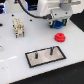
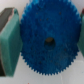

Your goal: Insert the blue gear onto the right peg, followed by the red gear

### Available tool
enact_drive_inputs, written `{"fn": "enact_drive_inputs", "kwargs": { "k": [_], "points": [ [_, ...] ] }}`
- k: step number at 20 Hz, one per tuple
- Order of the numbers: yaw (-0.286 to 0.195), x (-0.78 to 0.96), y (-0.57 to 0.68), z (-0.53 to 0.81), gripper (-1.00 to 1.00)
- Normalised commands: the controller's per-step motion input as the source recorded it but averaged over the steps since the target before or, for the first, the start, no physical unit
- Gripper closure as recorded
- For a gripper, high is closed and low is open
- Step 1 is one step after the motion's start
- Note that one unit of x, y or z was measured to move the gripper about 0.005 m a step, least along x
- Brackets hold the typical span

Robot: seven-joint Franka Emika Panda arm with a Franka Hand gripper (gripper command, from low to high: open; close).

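Up close on the wrist view, the blue gear fills the picture, teeth all round and a dark bore at its centre, sitting squarely between the two pale green finger pads, one pressing against the rim on one side and a sliver of the other showing at the opposite edge. So the gripper is closed down to the gear's width and has it clamped by the rim, which by my reading leaves the bore free to go over a pin. In the exterior view the gear itself is visible just under the white hand, which hangs above the table. Below the hand and towards the exterior view's left lies the black-rimmed grey plate with its two thin pins; the right peg stands well apart from the fingers, so the carry across looks unfinished. The red gear lies flat on the table just beneath the hand, waiting its turn, untouched.
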Motion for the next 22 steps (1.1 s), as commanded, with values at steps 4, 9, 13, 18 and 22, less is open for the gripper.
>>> {"fn": "enact_drive_inputs", "kwargs": {
  "k": [4,9,13,18,22],
  "points": [
    [0.0,0.41,-0.04,0.56,1.0],
    [0.0,0.62,-0.13,0.56,1.0],
    [0.0,0.75,-0.16,0.56,1.0],
    [0.0,0.79,-0.2,0.53,1.0],
    [0.0,0.81,-0.23,0.48,1.0]
  ]
}}
